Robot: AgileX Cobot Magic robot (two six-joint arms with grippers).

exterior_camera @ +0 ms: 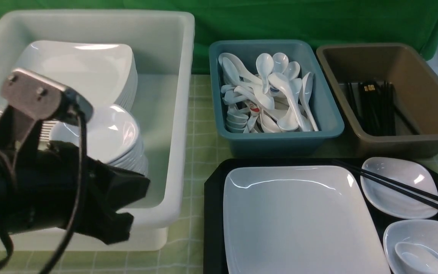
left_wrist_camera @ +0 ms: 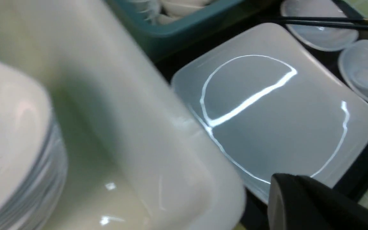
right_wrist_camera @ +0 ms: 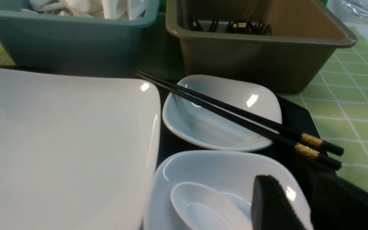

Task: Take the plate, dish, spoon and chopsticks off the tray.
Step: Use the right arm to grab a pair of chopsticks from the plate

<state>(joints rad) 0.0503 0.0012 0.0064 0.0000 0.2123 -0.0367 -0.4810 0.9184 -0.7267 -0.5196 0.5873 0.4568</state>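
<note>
The big white square plate point(exterior_camera: 299, 220) point(left_wrist_camera: 276, 121) point(right_wrist_camera: 59, 143) lies on the left of the black tray point(exterior_camera: 213, 213) point(right_wrist_camera: 294, 110). To its right sit two small white dishes. Across the far dish point(exterior_camera: 390, 205) point(right_wrist_camera: 216, 127) lie the black chopsticks point(exterior_camera: 394, 185) point(right_wrist_camera: 251, 126). The near dish point(exterior_camera: 424, 232) point(right_wrist_camera: 209, 169) holds the white spoon point(exterior_camera: 416, 258) point(right_wrist_camera: 200, 207). My right gripper point(right_wrist_camera: 295, 191) is part open above the near dish; the front view does not show it. My left gripper point(exterior_camera: 122, 228) point(left_wrist_camera: 283, 185) is shut and empty above the white tub's front corner.
The white tub point(exterior_camera: 181, 114) at left holds stacked plates point(exterior_camera: 89, 72) and dishes point(exterior_camera: 108, 137). Behind the tray stand a teal tub point(exterior_camera: 276, 135) full of spoons and a brown tub point(exterior_camera: 405, 139) with chopsticks. A green checked cloth point(exterior_camera: 200, 133) covers the table.
</note>
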